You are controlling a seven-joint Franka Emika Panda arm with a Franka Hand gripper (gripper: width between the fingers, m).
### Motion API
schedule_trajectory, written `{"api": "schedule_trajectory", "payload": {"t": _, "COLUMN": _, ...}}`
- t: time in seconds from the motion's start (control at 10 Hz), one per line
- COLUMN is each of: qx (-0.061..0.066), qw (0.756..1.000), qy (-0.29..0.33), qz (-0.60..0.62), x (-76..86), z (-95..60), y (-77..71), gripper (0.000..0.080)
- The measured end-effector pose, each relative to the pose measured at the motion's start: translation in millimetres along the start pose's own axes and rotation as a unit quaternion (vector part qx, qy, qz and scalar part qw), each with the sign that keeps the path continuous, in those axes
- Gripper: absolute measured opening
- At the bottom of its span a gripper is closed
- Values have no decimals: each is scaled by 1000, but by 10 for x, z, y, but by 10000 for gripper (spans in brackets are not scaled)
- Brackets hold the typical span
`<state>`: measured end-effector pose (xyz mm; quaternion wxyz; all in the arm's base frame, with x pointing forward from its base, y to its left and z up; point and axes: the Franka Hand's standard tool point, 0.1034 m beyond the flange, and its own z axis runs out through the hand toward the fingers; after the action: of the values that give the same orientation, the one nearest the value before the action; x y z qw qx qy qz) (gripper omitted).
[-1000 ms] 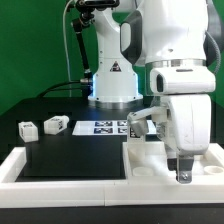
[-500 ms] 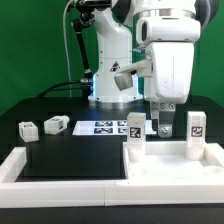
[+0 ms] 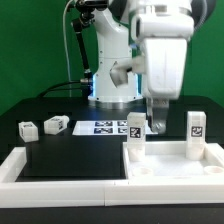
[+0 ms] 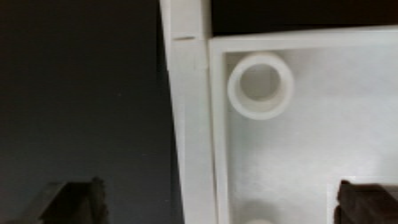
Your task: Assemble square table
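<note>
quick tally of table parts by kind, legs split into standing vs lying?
Standing legs: 2
Lying legs: 2
Table top: 1
Total: 5

I see a smooth white plastic square top [image 3: 178, 170], white plastic legs [image 3: 135, 133], and a matt black table surface [image 3: 75, 155].

bright even light; blurry wrist view, square table [image 4: 302, 150] washed pale.

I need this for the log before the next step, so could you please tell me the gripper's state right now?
Gripper: open, holding nothing.
</note>
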<state>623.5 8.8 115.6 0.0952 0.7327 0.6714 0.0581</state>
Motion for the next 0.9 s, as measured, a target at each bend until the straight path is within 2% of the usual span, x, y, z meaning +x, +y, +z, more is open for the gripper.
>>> {"api": "schedule_trajectory", "payload": {"t": 0.2, "qx": 2, "qw": 998, "qy": -9, "qz": 67, "x": -260, "z": -160, "y": 1, "gripper": 649}}
{"api": "schedule_trajectory", "payload": {"t": 0.3, "qx": 2, "qw": 995, "qy": -8, "qz": 101, "x": -306, "z": -155, "y": 10, "gripper": 649}}
{"api": "schedule_trajectory", "payload": {"t": 0.7, "qx": 3, "qw": 977, "qy": -7, "qz": 212, "x": -300, "z": -143, "y": -13, "gripper": 649}}
{"api": "schedule_trajectory", "payload": {"t": 0.9, "qx": 11, "qw": 968, "qy": -13, "qz": 252, "x": -640, "z": -207, "y": -155, "gripper": 649}}
